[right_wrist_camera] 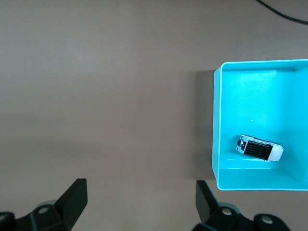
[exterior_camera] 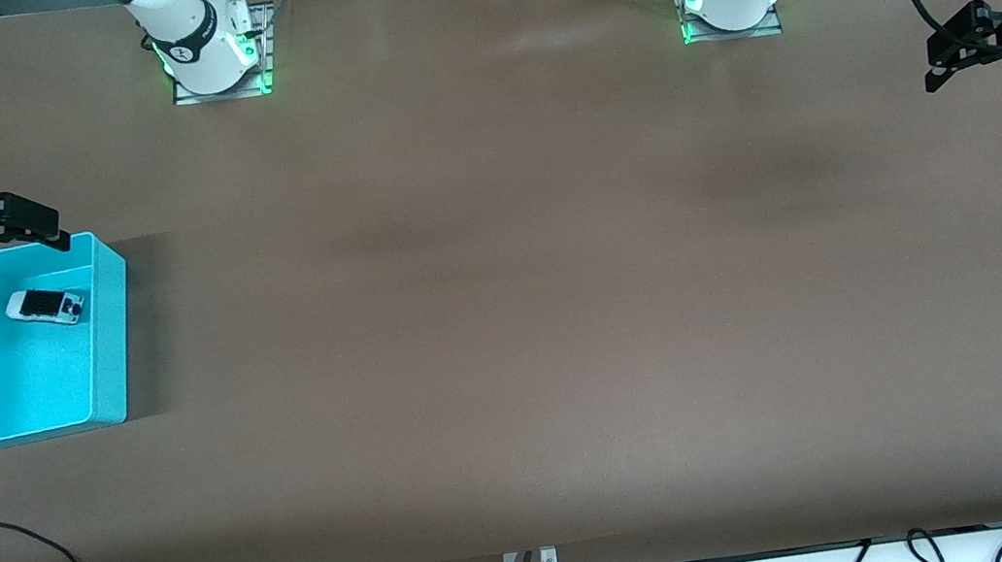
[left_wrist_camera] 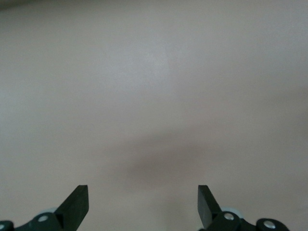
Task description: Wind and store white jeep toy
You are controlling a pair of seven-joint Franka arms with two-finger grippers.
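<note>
From the high front camera, a cyan bin sits on the brown table at the right arm's end, roughly midway between the edge where the robot bases stand and the camera-side edge. The white jeep toy lies on the bin's floor, in the half farther from the camera, black roof panel showing. The right gripper hangs in the air over the bare table just beside the bin, empty, its fingers spread. At the other end of the table the left gripper waits in the air over the bare tabletop, holding nothing.

The left wrist camera shows only bare tabletop, with the left gripper and its two dark fingertips set wide apart.

The right wrist camera looks down on the cyan bin with the white jeep toy inside, close to one wall. The right gripper hangs with fingers well spread over the bare table just beside the bin.
</note>
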